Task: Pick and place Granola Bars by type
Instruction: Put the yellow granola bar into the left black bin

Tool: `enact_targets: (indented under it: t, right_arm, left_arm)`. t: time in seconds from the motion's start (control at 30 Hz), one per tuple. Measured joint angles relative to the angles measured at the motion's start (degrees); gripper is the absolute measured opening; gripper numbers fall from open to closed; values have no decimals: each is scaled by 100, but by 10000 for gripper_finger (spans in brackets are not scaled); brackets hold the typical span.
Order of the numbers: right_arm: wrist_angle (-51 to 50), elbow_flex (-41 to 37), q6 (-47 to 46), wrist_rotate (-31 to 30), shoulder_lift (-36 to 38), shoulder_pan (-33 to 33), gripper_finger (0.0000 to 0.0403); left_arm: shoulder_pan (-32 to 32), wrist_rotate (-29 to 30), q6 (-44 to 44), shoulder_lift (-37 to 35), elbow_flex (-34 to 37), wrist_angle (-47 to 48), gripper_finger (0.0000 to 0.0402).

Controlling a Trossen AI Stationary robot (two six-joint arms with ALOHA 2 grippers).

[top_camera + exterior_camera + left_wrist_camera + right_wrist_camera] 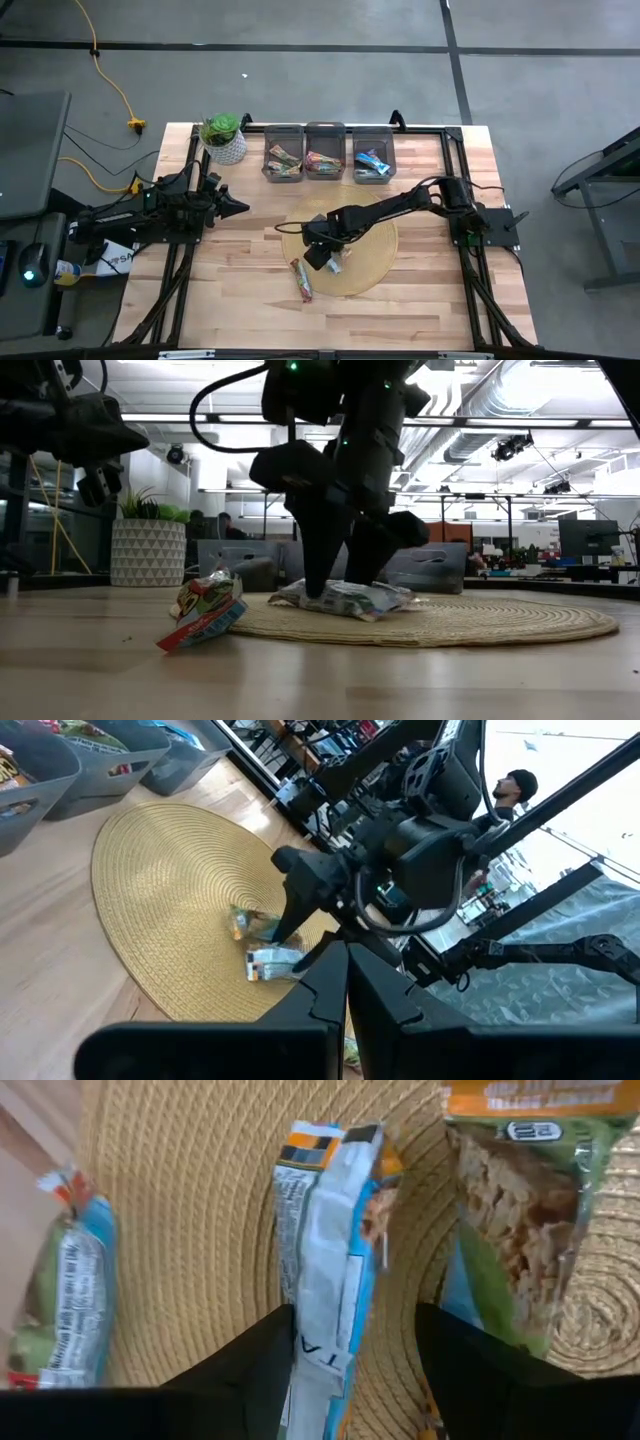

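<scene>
On the round woven mat (372,238) lies a blue-and-white granola bar (325,1250), also in the low view (345,598). My right gripper (355,1325) is open and reaches down with one finger on each side of it (322,254). A green-and-orange bar (520,1210) lies flat on the mat just beside it. A multicoloured bar with a red end (301,279) rests at the mat's near-left edge, one end raised (205,610). My left gripper (238,207) is shut and hovers over the table's left part, touching nothing (348,960). My right gripper comes at the blue-and-white bar from above, its fingers standing along the bar's two long sides near one end (320,1355). One finger (255,1375) sits right at the wrapper's edge; whether it touches I cannot tell. The other finger stands apart. The bar lies flat on the mat.
Three grey bins (283,162) (325,162) (372,162) stand in a row at the far edge, each with bars inside. A potted plant (224,140) stands at the far-left corner. Bare wood lies near the table's near edge. A person shows in the room beyond (515,790).
</scene>
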State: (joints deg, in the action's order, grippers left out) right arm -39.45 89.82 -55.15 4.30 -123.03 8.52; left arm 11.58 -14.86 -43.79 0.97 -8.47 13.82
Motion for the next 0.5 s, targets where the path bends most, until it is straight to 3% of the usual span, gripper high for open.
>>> enact_targets:
  t: [0.5]
  right_arm:
    - [269,1,679,128,-79,141,187]
  left_arm:
    - [1,18,0,0,-1,2,10]
